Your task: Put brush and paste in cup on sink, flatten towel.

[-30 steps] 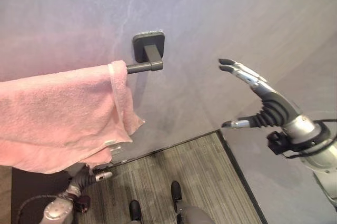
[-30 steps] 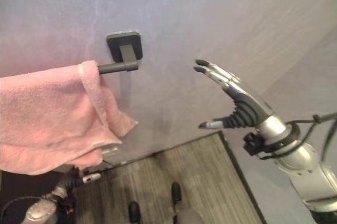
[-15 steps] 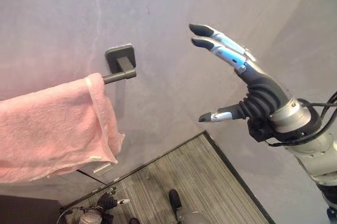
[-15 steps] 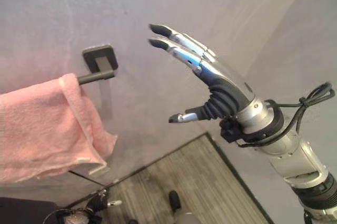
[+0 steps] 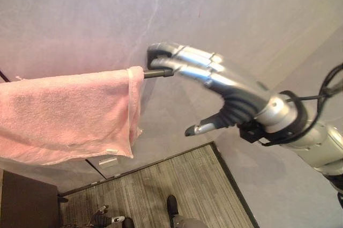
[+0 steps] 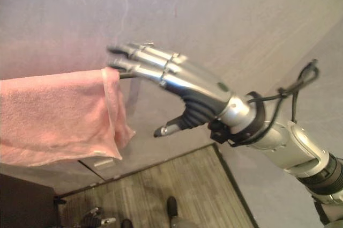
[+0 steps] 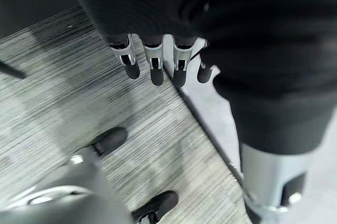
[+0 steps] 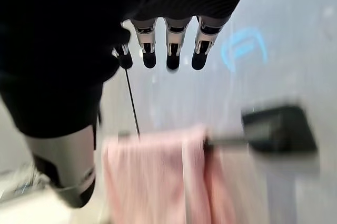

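Silver, dark-tipped fingers (image 6: 140,63) of the right hand (image 6: 185,86) reached out straight and released, grasping nothing, with their tips at the bare end of the dark towel bar (image 5: 158,73), just beside the edge of the pink towel (image 5: 64,112); whether they touched the bar could not be told. The thumb (image 5: 201,128) hung apart below the palm, pointing toward the towel's hanging edge without reaching it. In the right wrist view the same fingers (image 8: 169,47) stood in a straight row above the towel (image 8: 152,176) and the bar's dark wall mount (image 8: 279,129). The towel was draped over the bar against the grey wall (image 5: 241,13), spread along it toward the robot's left, its end by the hand folded into a thicker band and its lower hem running unevenly, with a small tag (image 5: 111,151) at the bottom corner. Below the wall lay a grey striped floor (image 5: 155,190). The left hand (image 5: 110,219) showed low down near that floor, and in the left wrist view its fingers (image 7: 152,66) hung straight and relaxed, grasping nothing, above the floor (image 7: 63,103).
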You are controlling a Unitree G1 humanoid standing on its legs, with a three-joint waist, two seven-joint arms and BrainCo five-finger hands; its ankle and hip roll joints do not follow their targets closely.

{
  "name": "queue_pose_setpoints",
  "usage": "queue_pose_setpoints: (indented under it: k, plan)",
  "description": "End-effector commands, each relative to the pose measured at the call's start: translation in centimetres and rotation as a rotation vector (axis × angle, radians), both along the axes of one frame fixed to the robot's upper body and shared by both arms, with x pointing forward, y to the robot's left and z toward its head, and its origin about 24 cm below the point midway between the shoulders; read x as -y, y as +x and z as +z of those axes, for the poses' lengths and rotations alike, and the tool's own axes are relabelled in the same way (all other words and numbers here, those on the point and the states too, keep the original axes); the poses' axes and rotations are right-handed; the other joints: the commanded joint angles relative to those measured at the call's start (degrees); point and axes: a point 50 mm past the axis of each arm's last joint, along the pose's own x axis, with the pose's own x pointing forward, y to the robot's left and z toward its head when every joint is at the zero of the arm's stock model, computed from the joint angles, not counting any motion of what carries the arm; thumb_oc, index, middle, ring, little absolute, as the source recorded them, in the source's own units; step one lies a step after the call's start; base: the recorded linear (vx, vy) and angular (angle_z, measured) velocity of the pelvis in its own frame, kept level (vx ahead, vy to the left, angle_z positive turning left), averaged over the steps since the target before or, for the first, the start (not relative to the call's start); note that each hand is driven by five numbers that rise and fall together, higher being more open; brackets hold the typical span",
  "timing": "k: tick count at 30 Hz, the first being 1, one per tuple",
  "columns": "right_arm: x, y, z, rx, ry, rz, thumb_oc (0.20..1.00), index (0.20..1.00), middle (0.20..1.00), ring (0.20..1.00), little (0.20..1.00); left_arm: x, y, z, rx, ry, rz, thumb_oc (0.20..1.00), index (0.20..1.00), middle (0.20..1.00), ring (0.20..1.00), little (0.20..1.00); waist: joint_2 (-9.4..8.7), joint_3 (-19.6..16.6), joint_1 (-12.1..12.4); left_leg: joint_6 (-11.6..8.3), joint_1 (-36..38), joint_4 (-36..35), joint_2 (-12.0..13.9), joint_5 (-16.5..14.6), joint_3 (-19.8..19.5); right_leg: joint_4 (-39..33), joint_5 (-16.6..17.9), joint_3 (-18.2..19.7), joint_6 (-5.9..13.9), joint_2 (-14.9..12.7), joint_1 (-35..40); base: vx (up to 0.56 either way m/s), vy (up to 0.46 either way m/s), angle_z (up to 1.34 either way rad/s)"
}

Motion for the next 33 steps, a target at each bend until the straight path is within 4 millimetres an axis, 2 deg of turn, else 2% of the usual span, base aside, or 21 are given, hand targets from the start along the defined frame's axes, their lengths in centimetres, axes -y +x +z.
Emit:
queue_pose_setpoints:
  k: [1, 9, 23, 33]
  plan:
    - [-0.2, 0.6, 1.7, 0.043, 0.024, -0.018, 1.0, 1.0, 1.0, 1.0, 1.0, -0.9, 1.8, 1.1, 0.075, 0.026, 0.004, 1.0, 1.0, 1.0, 1.0, 1.0, 2.04, 2.3, 2.4, 0.35, -2.3, 0.0, 1.7, 1.9, -1.9, -0.1, 1.0, -2.2, 4.31, -3.6, 2.9, -0.01, 0.002, 0.05]
    - [-1.1, 2.0, 2.0, 0.103, 0.023, -0.078, 1.0, 1.0, 1.0, 1.0, 1.0, -0.8, 2.7, 1.4, 0.096, 0.04, -0.003, 1.0, 1.0, 1.0, 1.0, 1.0, 1.94, 2.7, 2.9, 0.36, -2.8, 0.0, 1.7, 2.0, -2.4, -0.1, 1.0, -2.7, 4.11, -3.7, 2.6, 0.0, 0.0, 0.0]
    - [-0.6, 0.7, 2.7, 0.124, 0.08, -0.041, 1.0, 1.0, 1.0, 1.0, 1.0, -0.4, 2.3, 0.8, 0.069, 0.052, 0.011, 1.0, 1.0, 1.0, 1.0, 1.0, 2.37, 2.3, 2.7, 0.38, -2.9, 0.0, 1.6, 1.8, -2.7, -0.1, 0.5, -3.1, 3.88, -3.7, 2.7, 0.01, 0.003, 0.0]
    - [-2.7, 1.5, 3.7, 0.102, 0.039, 0.014, 1.0, 1.0, 1.0, 1.0, 1.0, -0.5, 2.4, 0.8, 0.062, 0.062, 0.019, 1.0, 1.0, 1.0, 1.0, 1.0, 1.86, 1.8, 3.4, 0.35, -2.5, 0.0, 1.7, 1.6, -2.6, -0.1, 0.2, -3.1, 3.63, -3.5, 3.0, 0.01, 0.003, -0.01]
